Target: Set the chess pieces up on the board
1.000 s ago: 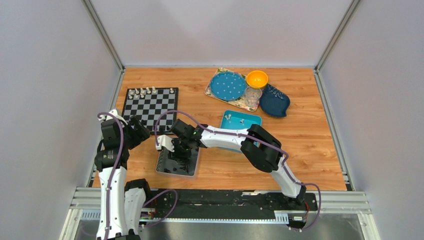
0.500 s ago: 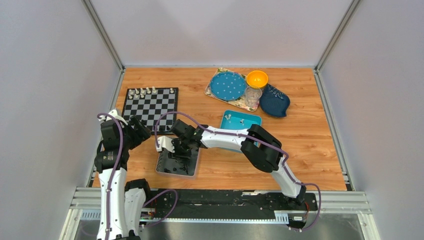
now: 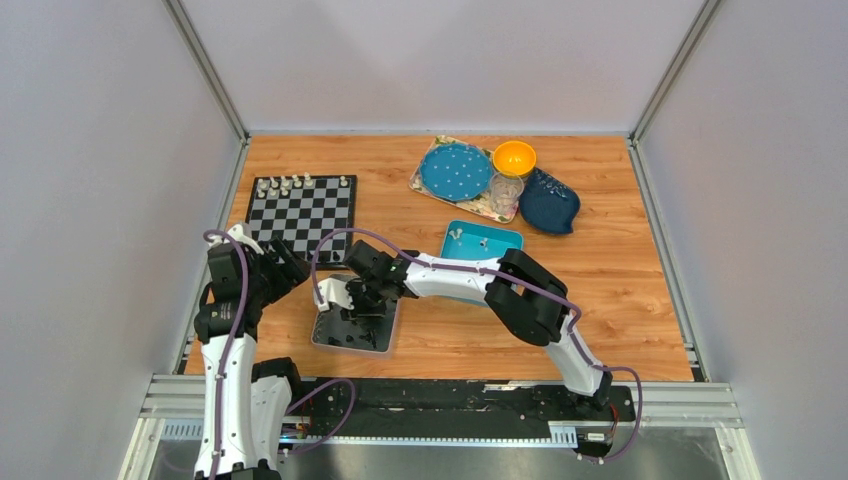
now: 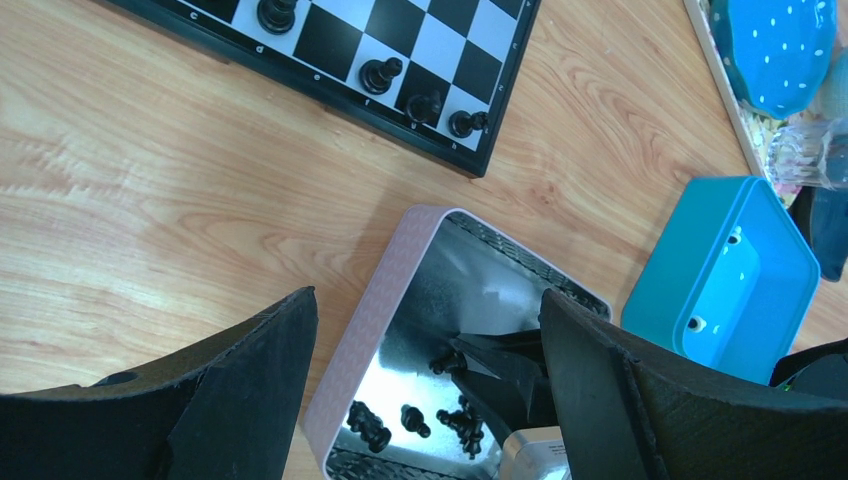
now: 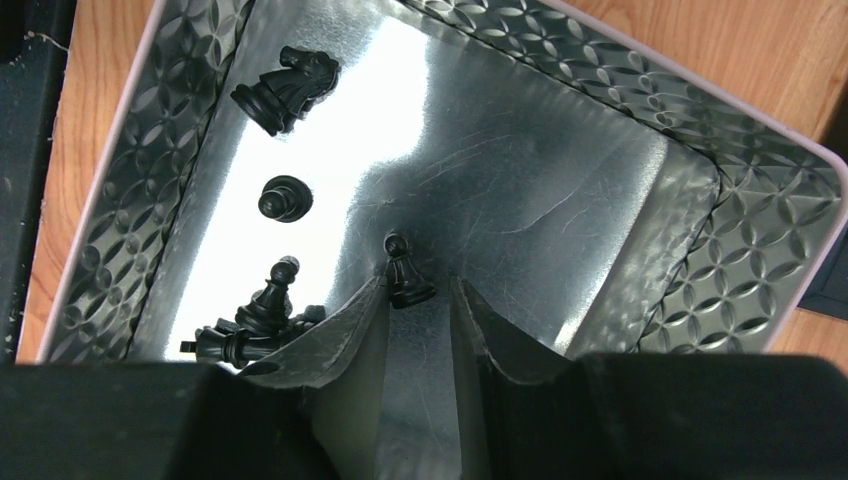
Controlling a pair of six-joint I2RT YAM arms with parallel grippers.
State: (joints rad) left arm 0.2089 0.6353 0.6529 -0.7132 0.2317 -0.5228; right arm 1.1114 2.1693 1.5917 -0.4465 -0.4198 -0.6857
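Note:
The checkered board [image 3: 300, 212] lies at the back left, with cream-white pieces [image 3: 295, 183] along its far row. In the left wrist view several black pieces [image 4: 380, 73] stand along the edge of the board [image 4: 440, 45] nearest the tray. My right gripper [image 3: 360, 296] reaches down into the silver tray [image 3: 330, 340]. In the right wrist view it [image 5: 419, 285] is open, and a black pawn [image 5: 405, 275] lies on the tray floor right at its fingertips, not pinched. My left gripper [image 3: 288, 263] hovers between board and tray, wide open and empty [image 4: 428, 298].
The silver tray [image 5: 760, 250] also holds a black knight [image 5: 290, 85], another pawn [image 5: 285, 197] and a small heap of black pieces [image 5: 255, 320]. A blue square tray [image 3: 505, 240] holds a few white pieces [image 3: 457, 233]. A dotted blue plate [image 3: 455, 170], orange bowl [image 3: 514, 157] and dark blue dish [image 3: 548, 200] stand at the back right.

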